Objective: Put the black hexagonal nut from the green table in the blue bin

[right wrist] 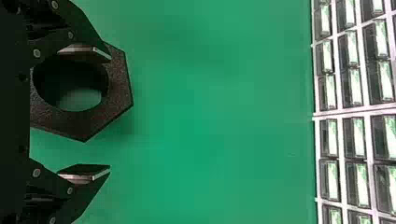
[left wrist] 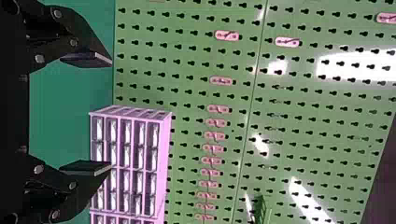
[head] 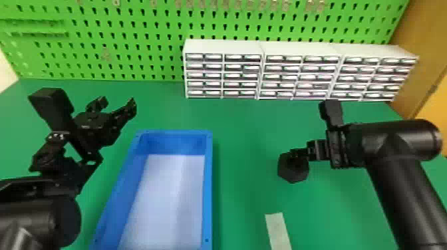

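Note:
The right gripper [head: 298, 154] is at the black hexagonal nut [head: 292, 173], right of the blue bin [head: 208, 186], over the green table [head: 246, 133]. In the right wrist view the right gripper [right wrist: 109, 113] stands open, one finger overlapping the nut [right wrist: 114, 100] by its hole and the other apart from it. Whether that finger touches the nut, I cannot tell. The left gripper [head: 115, 105] is parked beyond the bin's left side; in the left wrist view the left gripper [left wrist: 111, 114] is open with nothing between its fingers.
White drawer cabinets [head: 262, 46] stand along the back of the table, in front of a green pegboard [head: 133, 40]. A pale strip [head: 278, 229] lies on the table near the front, between the bin and the right arm.

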